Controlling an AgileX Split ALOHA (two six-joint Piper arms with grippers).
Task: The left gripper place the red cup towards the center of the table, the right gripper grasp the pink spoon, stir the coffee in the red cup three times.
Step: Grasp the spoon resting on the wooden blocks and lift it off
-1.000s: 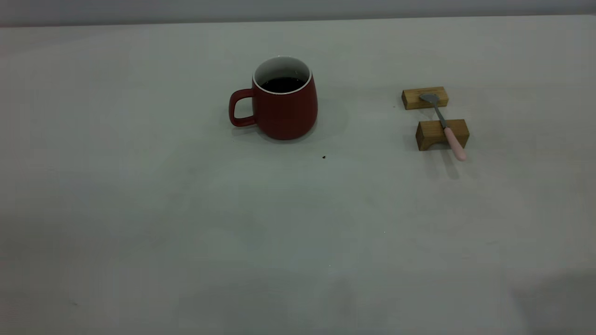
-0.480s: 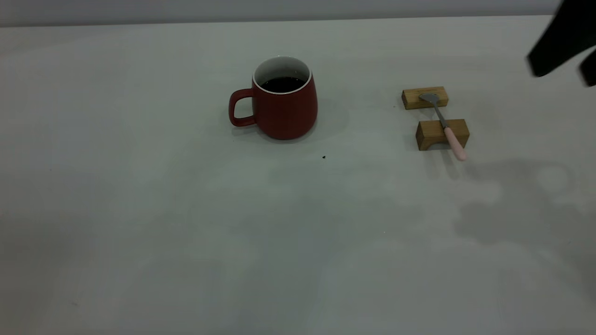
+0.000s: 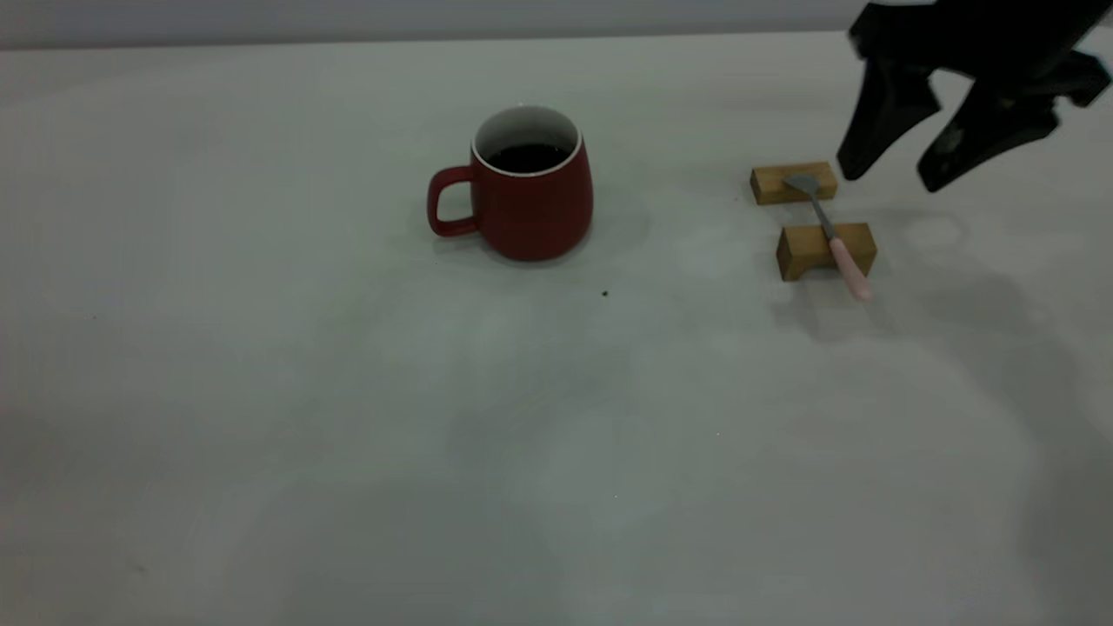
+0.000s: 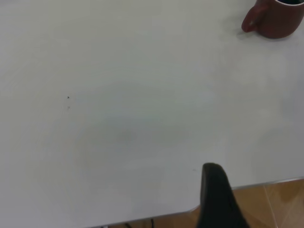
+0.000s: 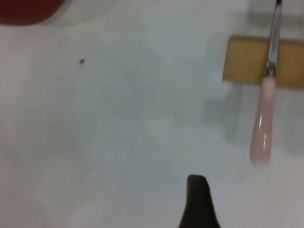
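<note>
So we're seeing the red cup (image 3: 530, 196) sitting mid-worktop (image 3: 348, 391). We're hovering the right claw (image 3: 887, 178), spread, near the ungrasped pink spoon (image 3: 848, 265); stirring is pending.

Red cup (image 3: 530, 204) and pink spoon (image 3: 832, 237) on table (image 3: 348, 417), well apart.
Cup upright, handle leftward, holding dark coffee (image 3: 527, 157); spoon untouched, bridging two blocks, pink handle overhanging.

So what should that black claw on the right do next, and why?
Probably lower the right gripper towards the pink spoon and line its open fingers up over the pink handle. The gripper hangs above and beside the spoon, which lies untouched across two wooden blocks, handle overhanging the nearer one. The red cup with coffee already stands near the table's middle.
</note>
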